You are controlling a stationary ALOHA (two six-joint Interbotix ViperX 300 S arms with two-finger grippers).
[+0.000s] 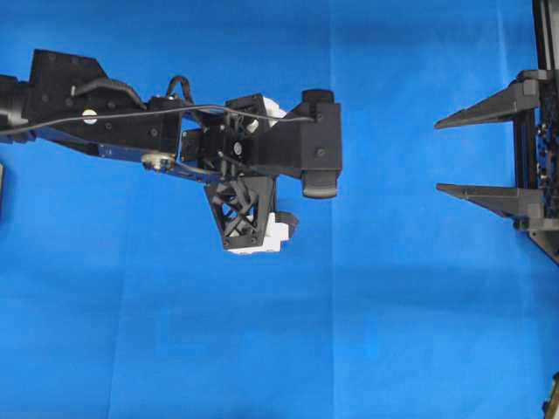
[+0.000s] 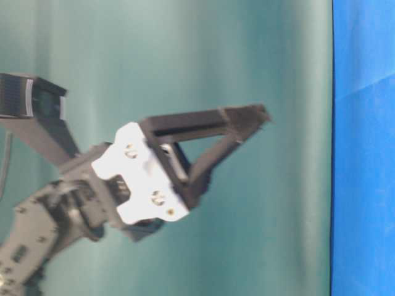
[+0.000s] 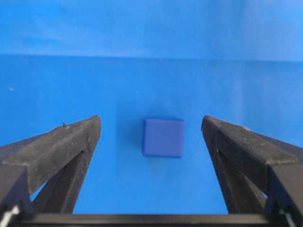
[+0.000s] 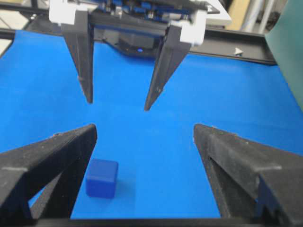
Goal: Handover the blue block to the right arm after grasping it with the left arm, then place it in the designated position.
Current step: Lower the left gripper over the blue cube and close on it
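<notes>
Blue cloth (image 1: 393,332) over the whole worktop. Block (image 3: 163,137) flat on the cloth, seen from the left wrist between the two fingers of the left tool (image 3: 151,130), touching neither. Left tool spread wide, pointed down over the block, empty. Right tool (image 1: 450,155) at the right edge in the overhead view, also wide and empty, well apart from the left one. From the right wrist, block (image 4: 101,177) low, just beside one finger (image 4: 47,163).
</notes>
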